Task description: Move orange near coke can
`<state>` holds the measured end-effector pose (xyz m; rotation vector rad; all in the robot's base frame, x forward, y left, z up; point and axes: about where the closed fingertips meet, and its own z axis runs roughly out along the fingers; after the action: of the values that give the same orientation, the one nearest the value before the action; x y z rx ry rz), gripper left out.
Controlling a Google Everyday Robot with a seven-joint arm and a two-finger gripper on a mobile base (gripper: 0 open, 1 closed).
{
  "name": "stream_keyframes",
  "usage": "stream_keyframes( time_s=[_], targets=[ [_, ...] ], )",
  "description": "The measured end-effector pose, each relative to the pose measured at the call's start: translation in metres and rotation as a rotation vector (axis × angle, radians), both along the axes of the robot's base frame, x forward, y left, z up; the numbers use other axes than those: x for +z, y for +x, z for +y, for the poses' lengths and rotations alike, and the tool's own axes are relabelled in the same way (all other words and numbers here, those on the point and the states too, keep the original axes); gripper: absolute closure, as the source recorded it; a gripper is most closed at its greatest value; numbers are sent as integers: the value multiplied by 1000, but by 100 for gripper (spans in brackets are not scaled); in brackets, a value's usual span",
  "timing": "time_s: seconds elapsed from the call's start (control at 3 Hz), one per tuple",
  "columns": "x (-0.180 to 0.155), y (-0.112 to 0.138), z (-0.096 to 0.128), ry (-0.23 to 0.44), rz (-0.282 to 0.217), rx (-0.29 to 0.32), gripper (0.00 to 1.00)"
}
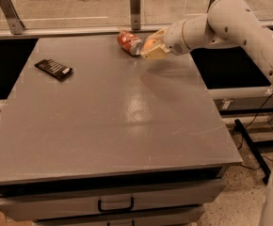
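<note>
Claw (153,49) hangs at the worktop's (117,126) far edge, clamped around the orange (148,44), just beside the coke can (129,42) lying on its side.

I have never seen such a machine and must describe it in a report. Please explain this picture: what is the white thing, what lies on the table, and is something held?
The white thing is a robot arm, reaching in from the picture's right. The one camera looks down on the grey table from its front; where it is mounted is not known. At the arm's end is the gripper, a two-finger hand, near the table's far edge. It is closed on the orange, right beside the coke can, which lies on its side. A flat black packet lies on the picture's left.
</note>
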<state>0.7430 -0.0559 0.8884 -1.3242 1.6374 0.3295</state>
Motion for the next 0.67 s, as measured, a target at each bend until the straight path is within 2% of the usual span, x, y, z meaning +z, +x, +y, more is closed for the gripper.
stream_keyframes(
  time_s=[0.33,0.67],
  targets=[
    [-10,18,-4,22,6,-31,84],
    [-15,31,-5,43,-1,-57,59]
  ],
)
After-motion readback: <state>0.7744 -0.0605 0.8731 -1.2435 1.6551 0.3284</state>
